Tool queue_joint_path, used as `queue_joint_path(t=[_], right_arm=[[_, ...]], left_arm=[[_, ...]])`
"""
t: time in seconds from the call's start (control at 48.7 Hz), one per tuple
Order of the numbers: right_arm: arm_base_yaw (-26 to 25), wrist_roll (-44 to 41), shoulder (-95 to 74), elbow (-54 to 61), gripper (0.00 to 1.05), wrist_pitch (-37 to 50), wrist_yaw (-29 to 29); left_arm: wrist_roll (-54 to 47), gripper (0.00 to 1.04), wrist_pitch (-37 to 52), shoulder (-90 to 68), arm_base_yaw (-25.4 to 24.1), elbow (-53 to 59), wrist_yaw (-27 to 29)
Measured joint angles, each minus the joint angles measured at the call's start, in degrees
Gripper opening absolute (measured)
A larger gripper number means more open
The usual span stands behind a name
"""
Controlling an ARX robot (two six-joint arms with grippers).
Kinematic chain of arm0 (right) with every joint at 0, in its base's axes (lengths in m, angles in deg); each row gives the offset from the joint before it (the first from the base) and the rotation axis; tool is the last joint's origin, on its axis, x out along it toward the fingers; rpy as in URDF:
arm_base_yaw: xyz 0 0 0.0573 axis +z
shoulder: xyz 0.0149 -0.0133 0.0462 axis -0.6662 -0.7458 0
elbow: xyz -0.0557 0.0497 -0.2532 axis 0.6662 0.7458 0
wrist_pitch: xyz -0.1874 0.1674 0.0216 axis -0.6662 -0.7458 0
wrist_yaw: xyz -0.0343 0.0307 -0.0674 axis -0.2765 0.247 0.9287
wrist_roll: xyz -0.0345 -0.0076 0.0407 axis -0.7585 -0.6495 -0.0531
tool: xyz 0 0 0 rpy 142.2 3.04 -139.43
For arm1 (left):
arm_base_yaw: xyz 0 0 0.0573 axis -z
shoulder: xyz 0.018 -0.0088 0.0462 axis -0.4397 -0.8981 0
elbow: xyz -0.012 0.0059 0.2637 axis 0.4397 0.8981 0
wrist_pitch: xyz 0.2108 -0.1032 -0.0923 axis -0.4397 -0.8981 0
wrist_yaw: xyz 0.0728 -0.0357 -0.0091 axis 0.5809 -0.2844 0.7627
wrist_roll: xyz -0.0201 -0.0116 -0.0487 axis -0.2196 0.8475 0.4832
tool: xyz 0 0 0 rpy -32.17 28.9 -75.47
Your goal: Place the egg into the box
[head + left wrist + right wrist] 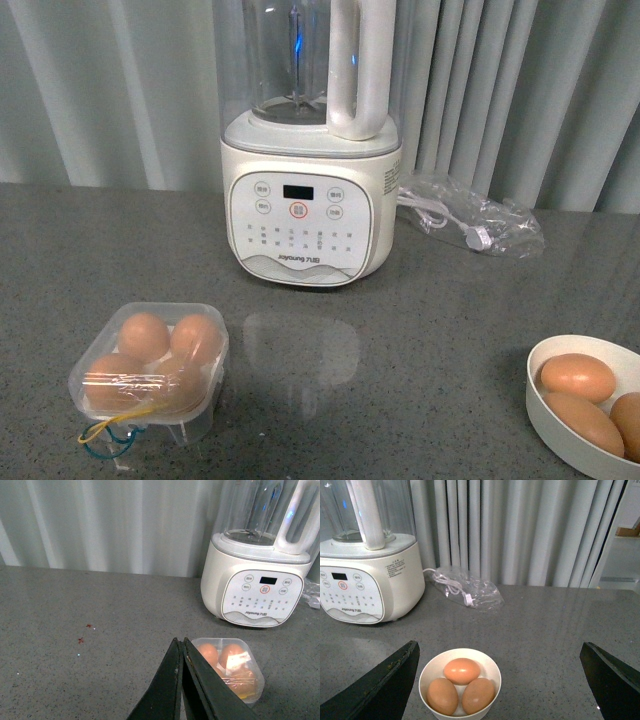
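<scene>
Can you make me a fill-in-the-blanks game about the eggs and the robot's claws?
1. The white bowl holds ____ eggs.
2. The lid of the box is ____.
3. The left gripper has its fingers pressed ____.
4. The right gripper is spread wide ____ above the bowl.

Missing words: three; closed; together; open

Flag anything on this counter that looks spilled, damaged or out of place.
Two small dark red specks mark the grey countertop well away from the egg box, like dried drips; I cannot tell what they are. The eggs in the box and the white bowl look intact, nothing is tipped.
</scene>
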Motion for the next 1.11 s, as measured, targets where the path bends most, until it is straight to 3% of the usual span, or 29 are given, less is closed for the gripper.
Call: queue_joint_path(t=[0.205, 0.308, 0.616, 0.698, 0.924, 1.109], right_arm=[[0.00, -0.02, 0.00, 0.00, 0.97, 0.00, 0.00], [0.00, 0.00, 0.00, 0.00, 0.97, 0.00, 0.02], [-0.02, 0.00, 0.00, 0.00, 0.97, 0.00, 0.00], [-0.02, -0.02, 0.00, 0.00, 0.97, 0.00, 0.00], [-0.02, 0.00, 0.00, 0.00, 0.97, 0.00, 0.00], [-0.02, -0.02, 0.00, 0.00, 0.97, 0.00, 0.00]], left_arm=[[-0.02, 0.04, -3.02, 2.97, 0.00, -0.02, 0.00], [-0.02, 0.04, -12.00, 10.05, 0.00, -0.02, 0.00], [0.02, 0.04, -12.79, 12.37, 0.00, -0.02, 0.00], [-0.02, 0.19, -12.79, 12.37, 0.00, -0.02, 0.00], [-0.02, 0.73, -12.79, 12.37, 0.00, -0.02, 0.00], [-0.09, 1.00, -12.79, 12.37, 0.00, -0.02, 0.00]])
